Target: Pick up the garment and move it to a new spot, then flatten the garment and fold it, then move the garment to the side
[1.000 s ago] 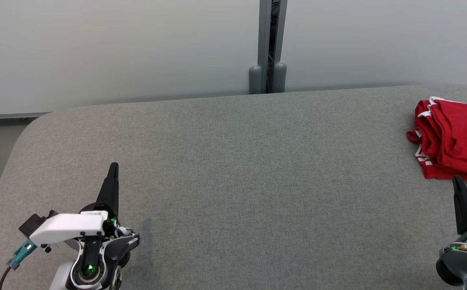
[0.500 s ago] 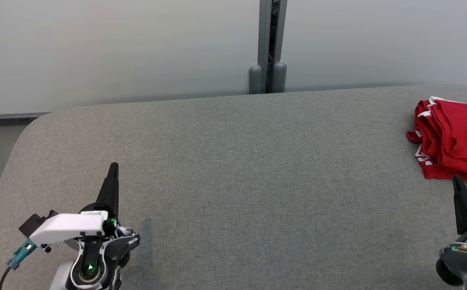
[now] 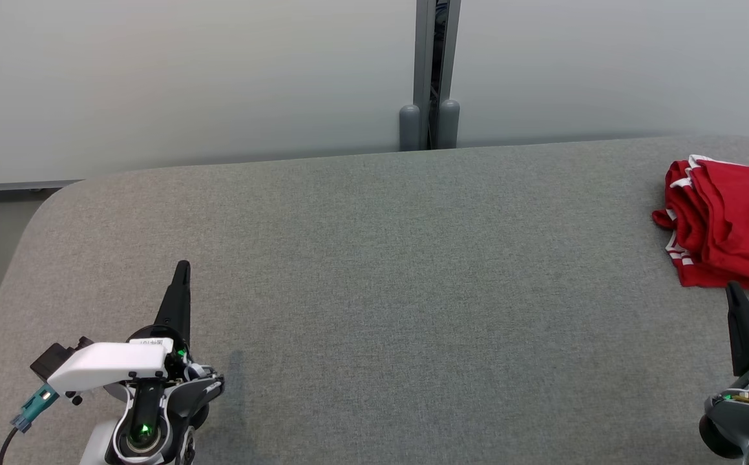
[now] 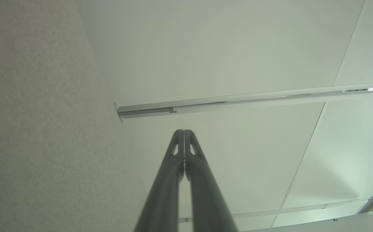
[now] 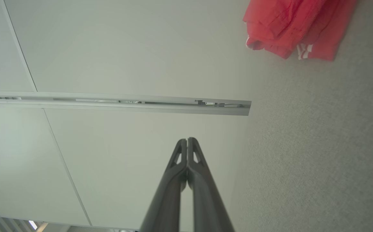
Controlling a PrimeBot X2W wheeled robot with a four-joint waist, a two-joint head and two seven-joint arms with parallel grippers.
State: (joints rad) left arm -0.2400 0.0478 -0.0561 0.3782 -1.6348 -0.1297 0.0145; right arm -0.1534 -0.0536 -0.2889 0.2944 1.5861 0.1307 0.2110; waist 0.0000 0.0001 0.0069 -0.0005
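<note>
Over by the right edge of the counter, toward its far right corner, lies the one red garment. It is bunched into loose folds with white stripes along its hems, and part of it runs off the right side of my head view. My two grippers hover well above the counter near the front edge, one toward each front corner. My left gripper is well apart from the garment, with nearly the whole width of the counter between them, and my left wrist view shows its two dark fingers pressed together from tip down, holding nothing. My right gripper points up toward the garment's near hem, its tip just short of the cloth in the head view. In my right wrist view this gripper is likewise closed tight on nothing, two fingers flush against each other, and the garment lies apart from them near the top right corner of that view. Behind the far edge of the counter stands a pale wall with one grey post, and two rounded grey caps stand at its foot.
</note>
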